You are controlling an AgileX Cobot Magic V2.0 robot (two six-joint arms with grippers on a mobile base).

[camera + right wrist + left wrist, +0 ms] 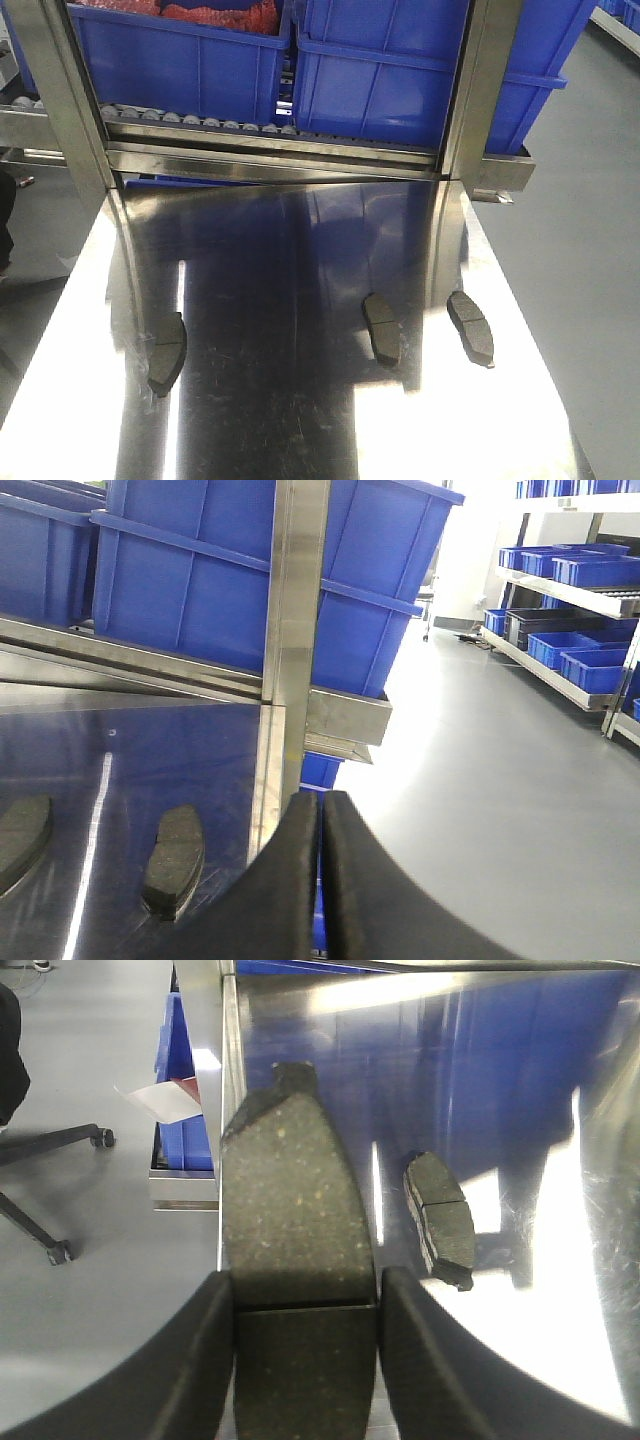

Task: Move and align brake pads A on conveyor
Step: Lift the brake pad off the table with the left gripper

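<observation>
All but one of the brake pads are on steel right now. In the front view you've got three lying flat on the shiny table [280, 260]. The left pad [167, 353] sits well apart from the other two, while the middle pad [382, 328] and the right pad [471, 327] lie near each other. Behind them, the roller rack [270, 150] carries blue bins [190, 60].

Over to your left wrist view. The left gripper [306, 1295] is pinching the held pad [295, 1190] across its width. Its speckled friction face is toward the camera, and the black fingers [190, 1360] are tight on both long edges. It hangs over the table's edge line, with grey floor and a chair leg [60, 1140] off to one side. A loose pad [440, 1218] lies on the steel just beside it, not touching, with its groove showing.

Now your right wrist view. The right gripper [321, 815] has its fingers pressed together with nothing between them, near the steel post [295, 600]. A near pad [175, 858] rests on the table beside it, and a far pad [20, 840] is cut off by the frame edge.
</observation>
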